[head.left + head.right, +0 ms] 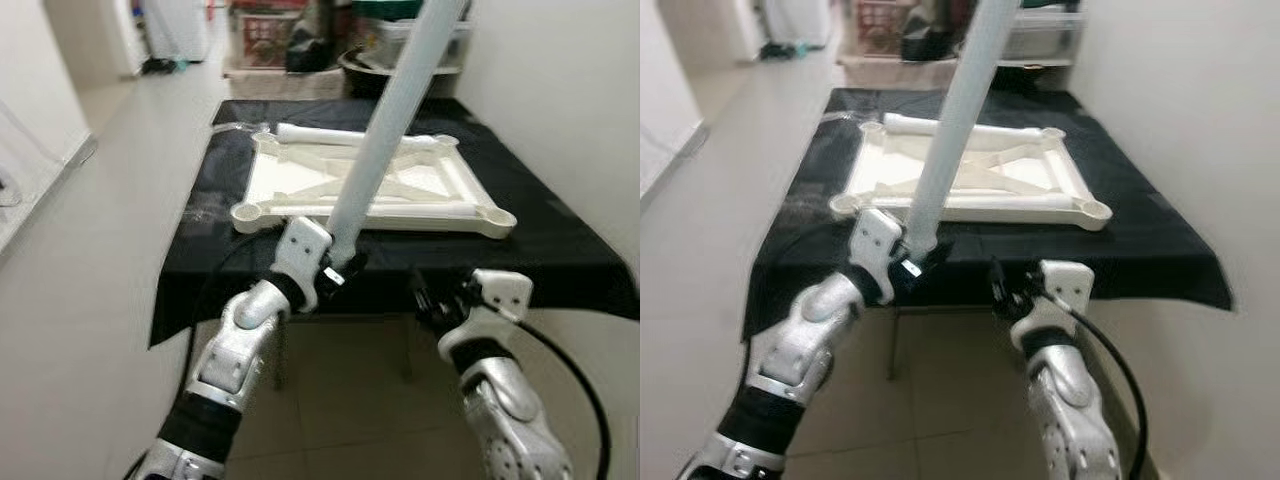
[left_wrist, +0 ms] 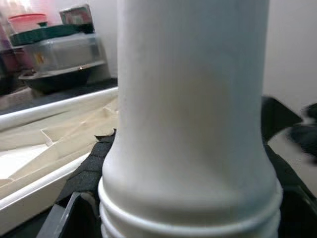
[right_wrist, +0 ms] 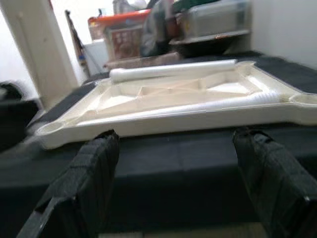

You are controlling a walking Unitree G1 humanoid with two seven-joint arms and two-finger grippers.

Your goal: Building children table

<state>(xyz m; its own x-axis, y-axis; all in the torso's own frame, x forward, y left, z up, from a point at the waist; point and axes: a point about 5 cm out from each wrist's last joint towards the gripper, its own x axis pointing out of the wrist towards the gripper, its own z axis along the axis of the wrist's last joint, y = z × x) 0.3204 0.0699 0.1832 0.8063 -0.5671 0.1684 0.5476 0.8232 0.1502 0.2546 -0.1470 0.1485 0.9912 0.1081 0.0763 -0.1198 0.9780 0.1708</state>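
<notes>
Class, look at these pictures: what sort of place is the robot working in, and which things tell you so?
Probably a room in a home: a pale tiled floor, a table under a black cloth, and stacked storage containers behind it. The left gripper holds a white table leg.

One tabletop panel (image 1: 372, 185), frame centre. Three white legs counted: one held (image 1: 385, 130), two lying on panel (image 1: 350, 133) (image 1: 420, 211).

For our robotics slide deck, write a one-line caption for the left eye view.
Left gripper holds a white plastic table leg upright before the upturned cream plastic tabletop; right gripper open.
</notes>
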